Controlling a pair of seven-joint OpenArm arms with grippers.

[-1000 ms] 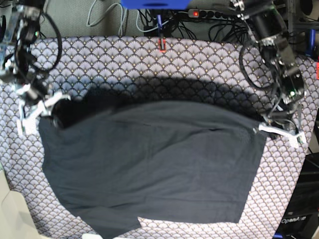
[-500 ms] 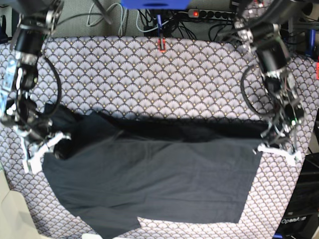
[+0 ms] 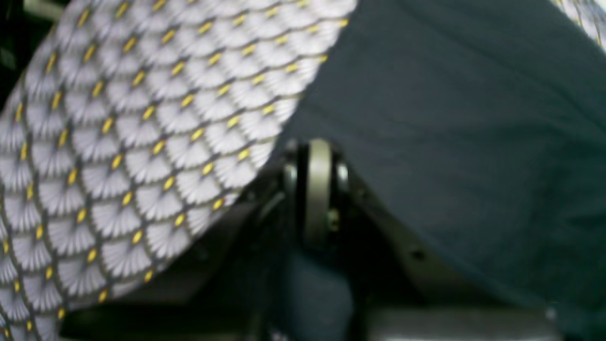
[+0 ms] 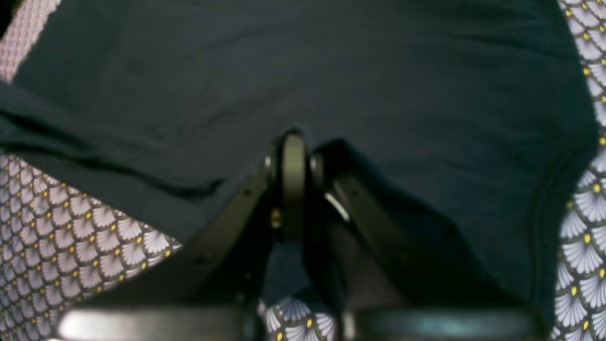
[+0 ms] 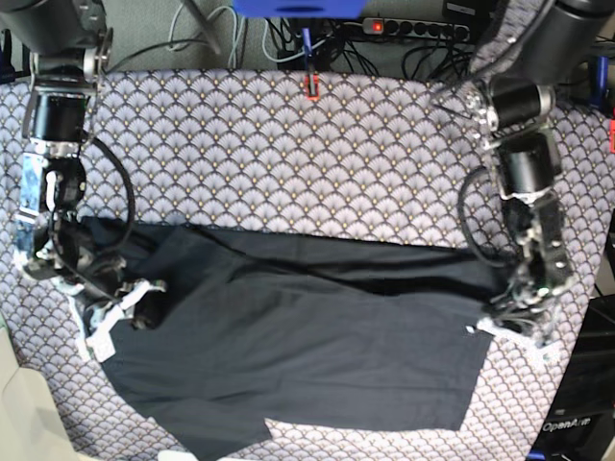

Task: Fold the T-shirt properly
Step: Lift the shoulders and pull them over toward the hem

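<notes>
The black T-shirt [image 5: 288,346] lies on the scallop-patterned tablecloth [image 5: 288,154], its far part doubled over toward the front, with one sleeve poking out at the bottom left. My right gripper [image 5: 120,312] sits at the shirt's left edge, shut on the cloth. In the right wrist view its closed fingertips [image 4: 293,147] pinch the T-shirt [image 4: 331,71]. My left gripper [image 5: 514,336] is at the shirt's right edge, also shut on the fabric. The blurred left wrist view shows that gripper [image 3: 317,156] nipping the T-shirt's [image 3: 450,118] corner, low over the tablecloth [image 3: 142,118].
Behind the table run cables and a power strip [image 5: 394,27] with a red light. A red clip [image 5: 312,86] holds the tablecloth at the back edge. A blue part [image 5: 298,8] hangs at top centre. The table's right edge lies close to my left arm.
Both grippers have come toward the front of the table and lower, drawing the shirt's far edge with them. The raised fold is lower but still held up off the table.
</notes>
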